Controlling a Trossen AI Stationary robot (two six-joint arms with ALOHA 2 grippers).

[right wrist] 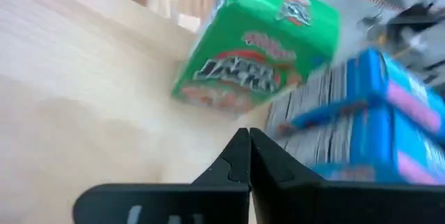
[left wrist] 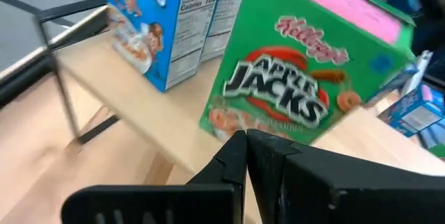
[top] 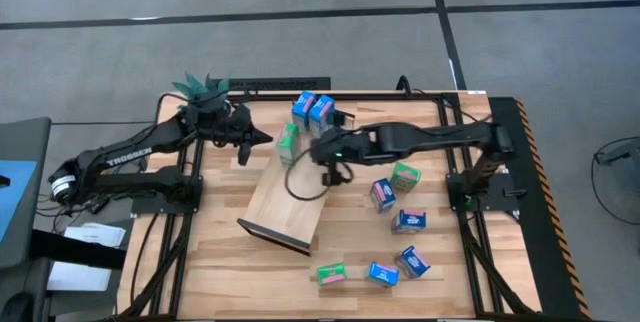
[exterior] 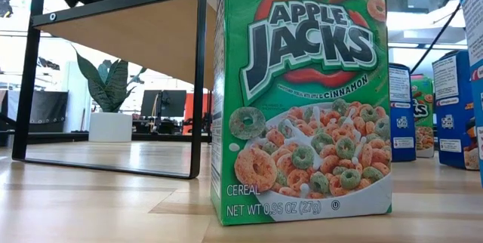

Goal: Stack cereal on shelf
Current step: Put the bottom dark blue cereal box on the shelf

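The shelf (top: 285, 207) is a light-wood board on dark end frames, slanting across the table's middle. Two blue cartons (top: 312, 109) stand upright at its far end. A green Apple Jacks carton (top: 288, 144) stands on the board just near of them and looks tilted in both wrist views (left wrist: 306, 85) (right wrist: 254, 50). My left gripper (top: 262, 142) is shut, its tips (left wrist: 247, 139) at the carton's lower edge, on its left side. My right gripper (top: 328, 170) is shut (right wrist: 248, 139) over the board, to the right of the green carton. My left gripper's shut fingertips (left wrist: 236, 144) point level from the table's left at the bottom edge of the green carton's front face (left wrist: 240, 123). I cannot tell whether they touch it. My right gripper touches nothing; bare board shows between its tips and the carton.
Loose cartons lie on the table right of and near the shelf: a green one (top: 405, 175), blue ones (top: 383, 194) (top: 409, 220) (top: 412, 260) (top: 382, 274), and a green one (top: 331, 274) that fills the low view (exterior: 302, 99). A plant (top: 205, 87) stands at the far left.
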